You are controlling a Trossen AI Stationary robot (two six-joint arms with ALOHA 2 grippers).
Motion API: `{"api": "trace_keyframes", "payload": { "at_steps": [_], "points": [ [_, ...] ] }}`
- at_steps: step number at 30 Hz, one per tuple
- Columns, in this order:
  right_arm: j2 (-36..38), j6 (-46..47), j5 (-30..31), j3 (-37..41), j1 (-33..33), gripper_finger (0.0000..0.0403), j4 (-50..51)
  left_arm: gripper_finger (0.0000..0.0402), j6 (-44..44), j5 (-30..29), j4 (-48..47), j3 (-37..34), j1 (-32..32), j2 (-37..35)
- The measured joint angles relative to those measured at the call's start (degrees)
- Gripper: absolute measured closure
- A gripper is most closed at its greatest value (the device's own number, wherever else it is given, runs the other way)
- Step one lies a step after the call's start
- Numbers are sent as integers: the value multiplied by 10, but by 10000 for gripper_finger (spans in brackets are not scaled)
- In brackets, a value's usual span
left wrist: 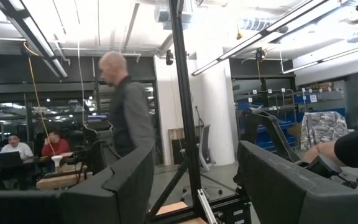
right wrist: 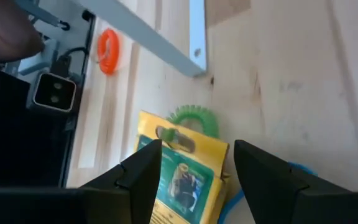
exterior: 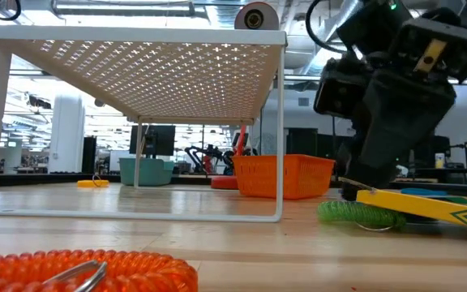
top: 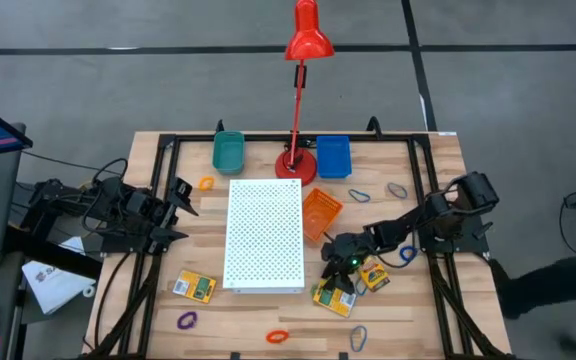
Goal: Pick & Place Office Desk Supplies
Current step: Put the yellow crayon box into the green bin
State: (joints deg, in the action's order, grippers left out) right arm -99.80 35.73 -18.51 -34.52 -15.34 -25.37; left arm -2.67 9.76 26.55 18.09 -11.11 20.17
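My right gripper (right wrist: 194, 180) is open and hovers low over a yellow-and-green box (right wrist: 182, 168) near the table's near right; its fingers stand to either side of the box. That box (exterior: 428, 203) lies tilted, one edge resting on a green loop (exterior: 359, 215). A second box (top: 373, 275) lies just right of it and a third (top: 195, 287) lies left of the white board. Loops lie scattered: orange (top: 206, 183), blue (top: 359, 194), grey (top: 398, 189), purple (top: 186, 321), orange (top: 278, 336), grey (top: 358, 338). My left gripper (top: 178, 210) waits open at the table's left edge.
The white perforated board (top: 265, 235) stands on legs mid-table, close to the left of my right gripper. An orange bin (top: 320, 212) sits beside it; a teal bin (top: 228, 150) and a blue bin (top: 333, 155) flank the red lamp (top: 296, 165) at the far edge. People show in the room behind.
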Motion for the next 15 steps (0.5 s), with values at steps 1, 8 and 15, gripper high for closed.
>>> {"api": "trace_keyframes", "payload": {
  "at_steps": [1,8,15],
  "points": [
    [-8,3,-5,0,0,205,-5,179,1,0,0,0,0,1],
    [-33,17,-27,0,-4,208,-58,179,1,0,0,0,0,1],
    [-34,15,-29,0,-4,283,-64,179,1,0,0,0,0,1]
  ]
}}
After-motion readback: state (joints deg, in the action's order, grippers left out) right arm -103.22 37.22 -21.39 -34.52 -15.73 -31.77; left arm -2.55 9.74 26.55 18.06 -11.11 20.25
